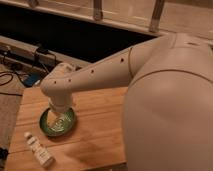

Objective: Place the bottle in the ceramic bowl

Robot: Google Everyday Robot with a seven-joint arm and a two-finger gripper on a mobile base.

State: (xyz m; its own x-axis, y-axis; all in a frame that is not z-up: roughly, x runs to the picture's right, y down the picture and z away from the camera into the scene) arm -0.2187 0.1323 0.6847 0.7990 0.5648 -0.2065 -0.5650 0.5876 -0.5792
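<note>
Light: warm and dim, strongest on the pale arm shell (165,95).
Shadows: soft, dark beside the bottle (39,149) on the wooden table (100,127).
Gripper (59,116): shaded, well above the ceramic bowl (69,128).
Background: near-black band.

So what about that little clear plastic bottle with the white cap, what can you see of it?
The small, slim, clear plastic bottle has a white cap and a pale label. It seems to lie on the light wooden table near its front-left corner, cap end pointing away. Only the table touches it. The dark-green ceramic bowl sits apart just beyond it, and the gripper hangs over that bowl, away from the bottle.
</note>
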